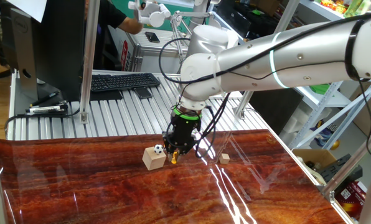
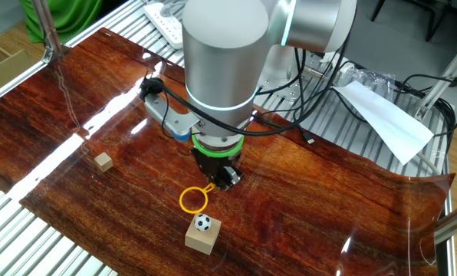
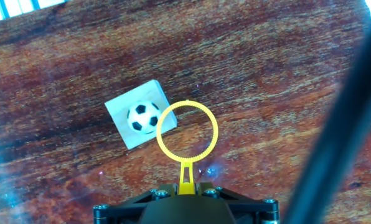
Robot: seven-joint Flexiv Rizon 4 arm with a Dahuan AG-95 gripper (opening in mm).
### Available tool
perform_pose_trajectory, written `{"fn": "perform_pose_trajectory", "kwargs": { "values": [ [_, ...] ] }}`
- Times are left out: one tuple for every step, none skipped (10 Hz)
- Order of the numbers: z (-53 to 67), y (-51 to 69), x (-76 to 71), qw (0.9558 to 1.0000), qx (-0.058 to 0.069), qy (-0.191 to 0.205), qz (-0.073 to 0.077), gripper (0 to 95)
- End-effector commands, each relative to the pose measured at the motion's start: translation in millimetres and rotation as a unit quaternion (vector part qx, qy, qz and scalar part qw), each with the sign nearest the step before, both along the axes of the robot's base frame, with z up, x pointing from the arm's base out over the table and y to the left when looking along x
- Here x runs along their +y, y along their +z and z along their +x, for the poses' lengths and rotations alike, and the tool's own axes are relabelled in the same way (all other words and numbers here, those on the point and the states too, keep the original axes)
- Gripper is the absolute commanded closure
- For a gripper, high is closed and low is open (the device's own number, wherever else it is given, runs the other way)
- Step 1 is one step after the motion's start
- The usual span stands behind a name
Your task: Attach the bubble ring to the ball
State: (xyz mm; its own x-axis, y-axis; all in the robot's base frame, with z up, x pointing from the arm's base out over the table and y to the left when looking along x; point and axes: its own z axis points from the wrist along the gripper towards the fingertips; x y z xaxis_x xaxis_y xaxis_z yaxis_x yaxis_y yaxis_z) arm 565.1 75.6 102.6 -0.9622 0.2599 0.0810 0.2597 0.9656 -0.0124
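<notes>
The bubble ring (image 3: 187, 134) is a yellow loop on a short handle, and my gripper (image 3: 186, 185) is shut on that handle. In the hand view the loop's left rim overlaps the right edge of the ball (image 3: 143, 117), a small black-and-white ball sitting on top of a light wooden cube (image 3: 124, 130). In the other fixed view the bubble ring (image 2: 193, 199) hangs just above and left of the ball (image 2: 203, 223), with my gripper (image 2: 218, 181) above it. In one fixed view the gripper (image 1: 175, 153) stands right of the ball (image 1: 158, 149), with the ring's yellow handle (image 1: 174, 159) below it.
A small plain tan cube (image 2: 103, 161) lies apart on the red-brown wooden tabletop (image 2: 305, 199); it also shows as the tan cube (image 1: 224, 158) right of the gripper. A keyboard (image 1: 123, 81) lies on the slatted metal bench behind. Black cables hang beside the hand.
</notes>
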Motion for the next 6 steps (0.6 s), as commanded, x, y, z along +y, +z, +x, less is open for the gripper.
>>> {"fn": "perform_pose_trajectory", "kwargs": {
  "values": [
    [2.1, 1.2, 2.6, 1.0000, 0.001, -0.004, 0.001, 95.0],
    [3.2, 1.4, 5.8, 1.0000, 0.001, -0.008, -0.001, 95.0],
    [4.6, 1.6, 9.3, 0.9999, 0.002, -0.011, -0.003, 95.0],
    [6.0, 2.0, 17.5, 0.9998, 0.003, -0.019, -0.007, 95.0],
    [6.1, 1.7, 20.0, 0.9997, 0.003, -0.022, -0.008, 95.0],
    [6.4, 0.8, 22.8, 0.9996, 0.003, -0.025, -0.009, 95.0]
  ]
}}
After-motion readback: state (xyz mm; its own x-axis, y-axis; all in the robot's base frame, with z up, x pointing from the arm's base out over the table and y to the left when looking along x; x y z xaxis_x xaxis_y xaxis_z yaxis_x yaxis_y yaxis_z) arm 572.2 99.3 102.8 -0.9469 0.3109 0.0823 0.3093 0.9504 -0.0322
